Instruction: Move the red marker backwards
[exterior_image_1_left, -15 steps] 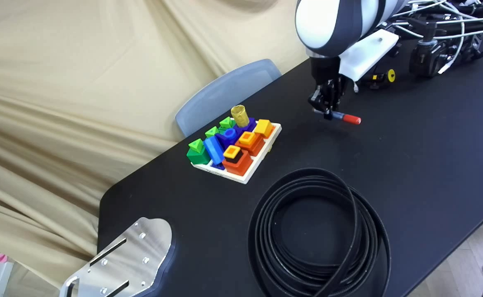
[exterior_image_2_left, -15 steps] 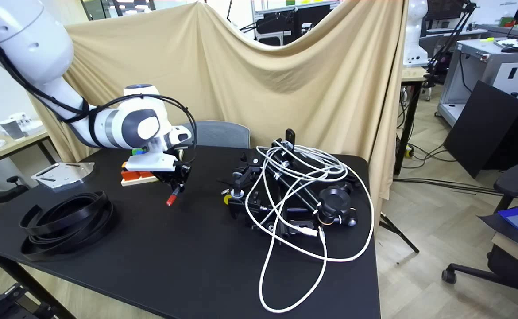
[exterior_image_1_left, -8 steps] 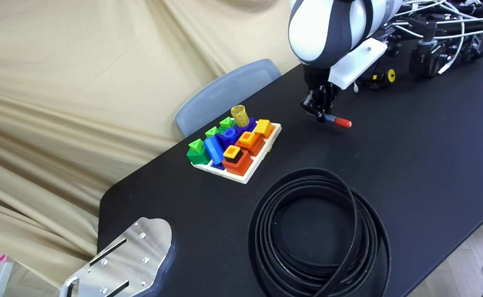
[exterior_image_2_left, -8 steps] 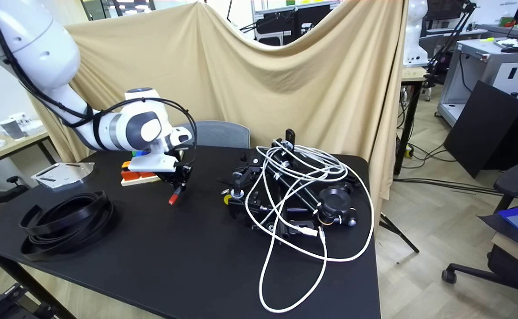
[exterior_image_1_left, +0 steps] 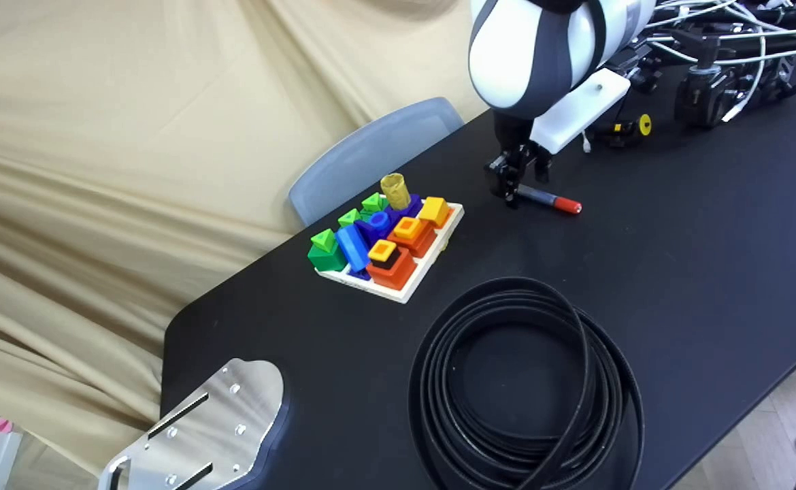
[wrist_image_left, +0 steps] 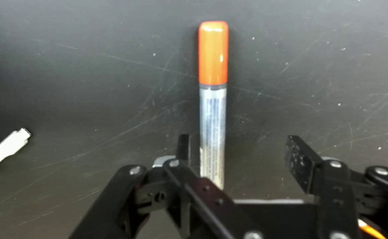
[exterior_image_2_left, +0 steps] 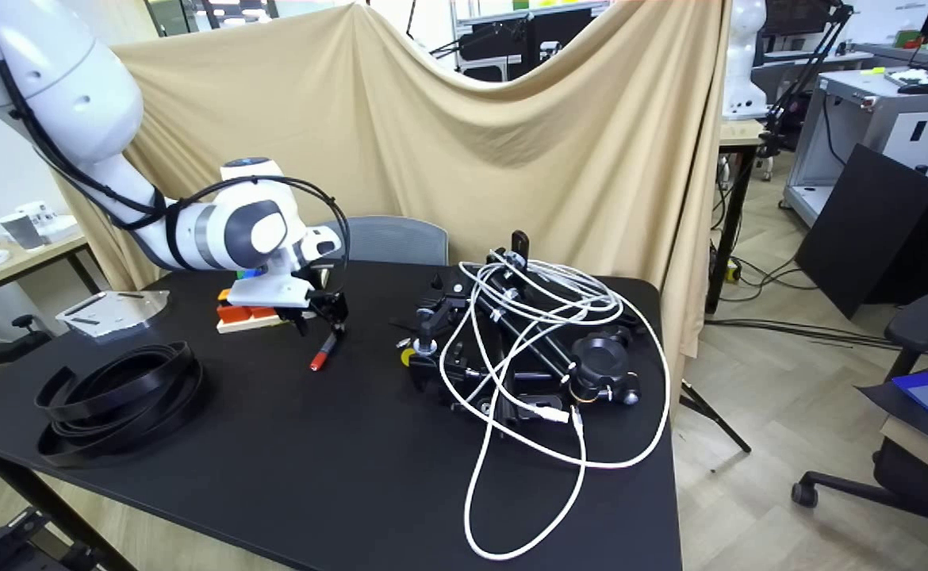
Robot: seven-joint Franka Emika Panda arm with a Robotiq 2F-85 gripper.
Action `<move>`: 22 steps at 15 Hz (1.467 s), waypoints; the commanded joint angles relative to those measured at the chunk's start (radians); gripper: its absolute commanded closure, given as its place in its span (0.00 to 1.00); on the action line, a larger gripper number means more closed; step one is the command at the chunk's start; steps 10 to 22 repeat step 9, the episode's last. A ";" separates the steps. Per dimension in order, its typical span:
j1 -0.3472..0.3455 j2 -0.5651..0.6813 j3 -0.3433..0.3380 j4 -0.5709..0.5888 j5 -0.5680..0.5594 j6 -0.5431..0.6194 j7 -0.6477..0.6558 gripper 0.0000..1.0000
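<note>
The red marker [wrist_image_left: 213, 109], with its blue-grey barrel and red cap, lies on the black table in the wrist view, cap pointing away from the gripper. It shows in both exterior views too, the marker [exterior_image_1_left: 549, 199] lying just below the hand and the marker [exterior_image_2_left: 324, 353] slanting toward the table's front. My gripper [wrist_image_left: 236, 141] stands open, its fingers spread on either side of the barrel's rear end. The barrel sits nearer the left finger [wrist_image_left: 183, 146], with a wide gap to the right one. That left finger's linkage hides the barrel's tail.
A toy set [exterior_image_1_left: 388, 248] of coloured blocks on a white board stands near the gripper. A black cable coil [exterior_image_1_left: 527, 381] and a metal plate [exterior_image_1_left: 214, 422] lie on the table. Black hardware [exterior_image_2_left: 527, 349] tangled with white cable [exterior_image_2_left: 472, 507] is on the gripper's far side.
My gripper has come down and shifted left in an exterior view, carrying the marker. Its jaws have since opened and let go of the marker, which now rests on the table.
</note>
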 commanded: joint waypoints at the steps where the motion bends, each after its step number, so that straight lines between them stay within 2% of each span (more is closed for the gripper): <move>1: 0.022 -0.048 -0.012 -0.024 -0.014 -0.033 0.069 0.00; 9: 0.052 -0.245 -0.027 -0.166 -0.067 -0.159 0.116 0.00; 22: 0.052 -0.245 -0.027 -0.166 -0.067 -0.159 0.116 0.00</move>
